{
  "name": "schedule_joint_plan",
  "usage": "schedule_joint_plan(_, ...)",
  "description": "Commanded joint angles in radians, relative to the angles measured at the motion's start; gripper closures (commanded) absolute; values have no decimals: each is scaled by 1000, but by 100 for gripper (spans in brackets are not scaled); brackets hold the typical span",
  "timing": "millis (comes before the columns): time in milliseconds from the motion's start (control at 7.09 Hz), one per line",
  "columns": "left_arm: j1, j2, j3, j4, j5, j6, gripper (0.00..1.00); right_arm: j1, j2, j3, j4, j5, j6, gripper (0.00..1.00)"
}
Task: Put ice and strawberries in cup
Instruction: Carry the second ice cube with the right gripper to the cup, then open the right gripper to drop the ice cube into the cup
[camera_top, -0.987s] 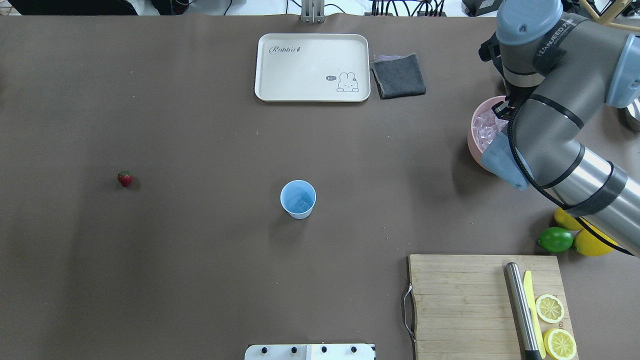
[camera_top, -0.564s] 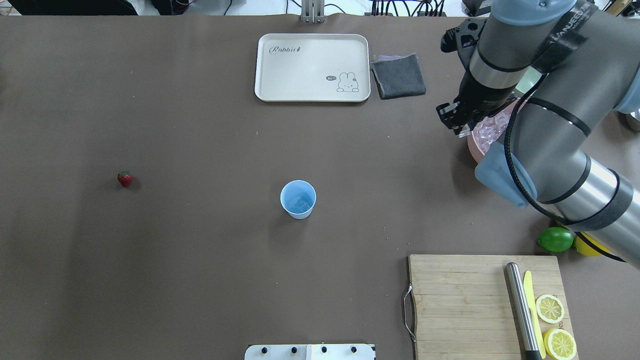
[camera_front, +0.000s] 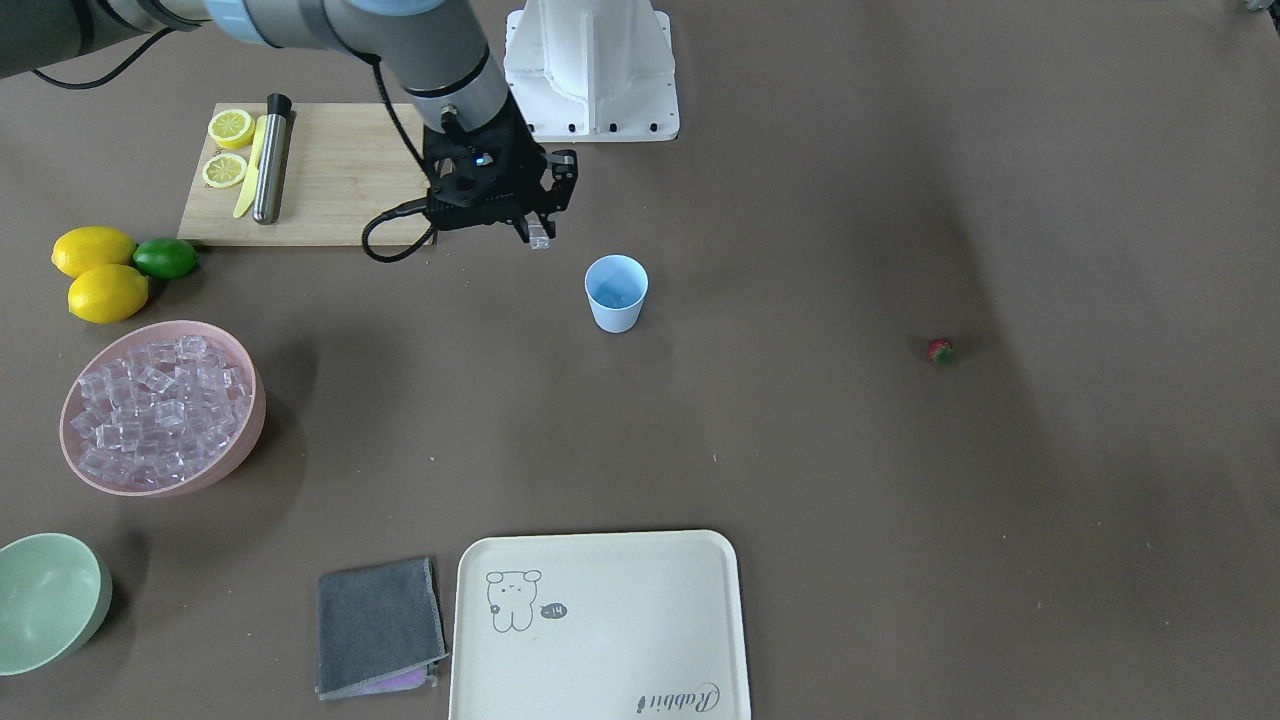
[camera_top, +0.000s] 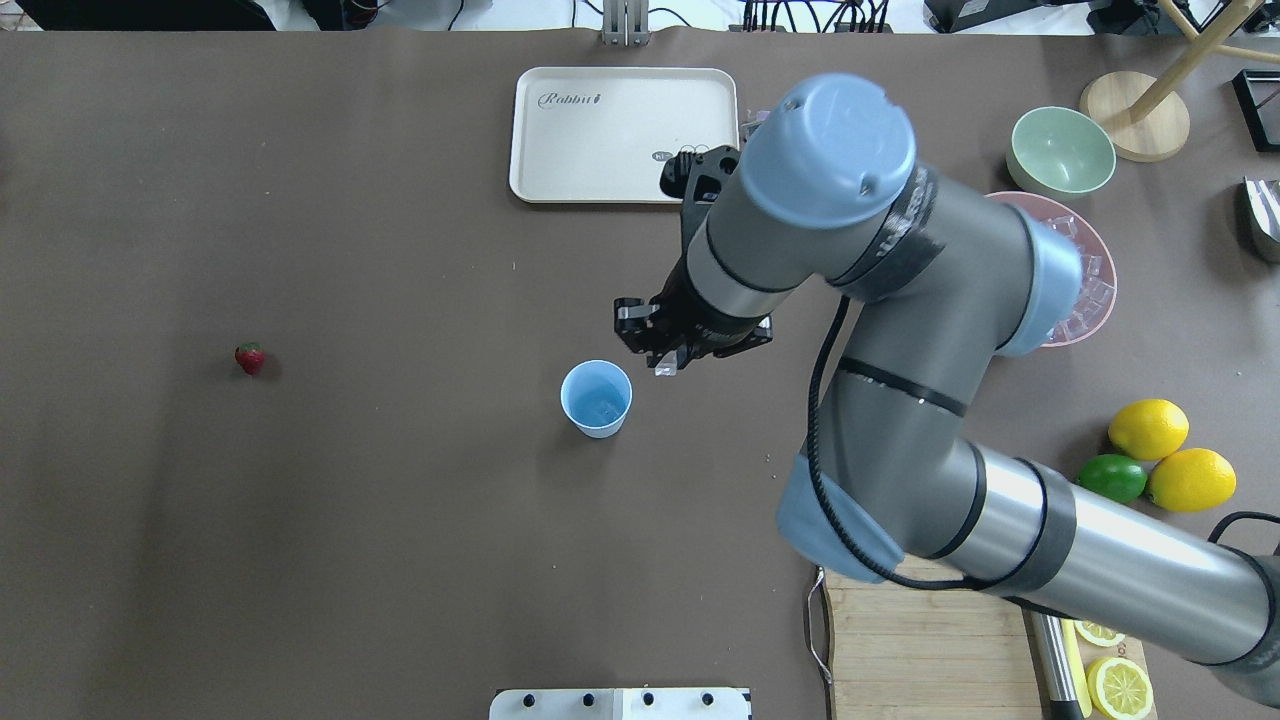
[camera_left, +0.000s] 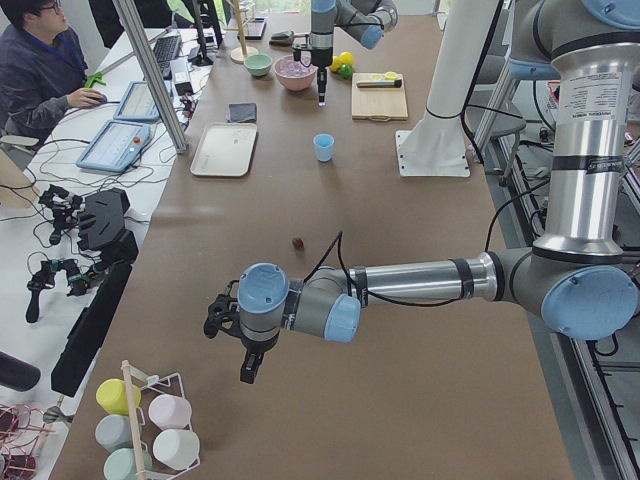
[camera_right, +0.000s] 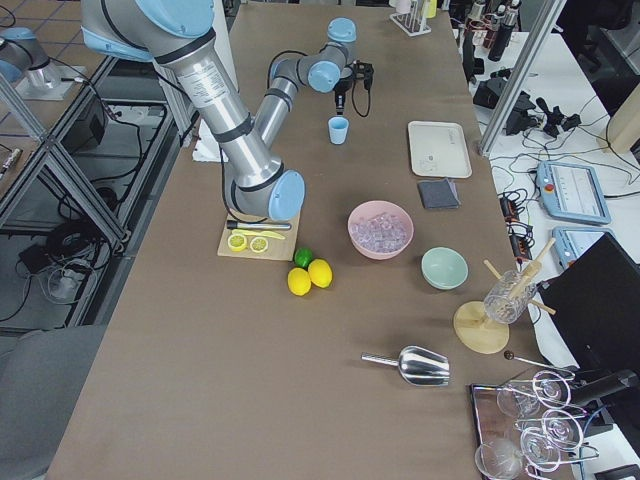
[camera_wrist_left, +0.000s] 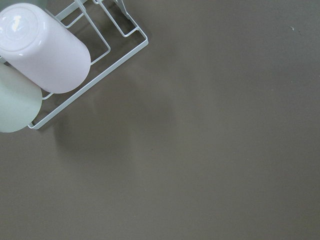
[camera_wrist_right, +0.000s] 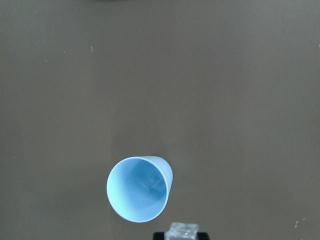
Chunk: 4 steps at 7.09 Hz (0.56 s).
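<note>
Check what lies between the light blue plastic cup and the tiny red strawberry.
Only bare brown tabletop separates the blue plastic cup and red strawberry, per the overhead view.

Light blue cup (camera_top: 596, 398), red strawberry (camera_top: 250, 357)

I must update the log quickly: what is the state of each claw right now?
Left claw: empty; whether open or closed cannot be told from this side view.
Right claw: closed, holding an ice cube beside the cup.

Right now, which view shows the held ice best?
Exterior front-facing: the ice cube shows clear in the right gripper. Overhead shows it small; right wrist crops it; side views too far; left wrist, nothing.
</note>
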Motion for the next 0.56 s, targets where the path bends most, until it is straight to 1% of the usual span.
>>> schedule_joint_plan(0, 0, 2, -1, 0, 0, 1, 2, -108, 21, -61, 6, -138, 92, 100)
schedule_joint_plan(141, 0, 5, -1, 0, 0, 1, 2, -116, 64, -130, 6, -159, 91, 100)
schedule_joint_plan(423, 0, 5, -1, 0, 0, 1, 2, -113, 107, -182, 18, -166, 85, 100)
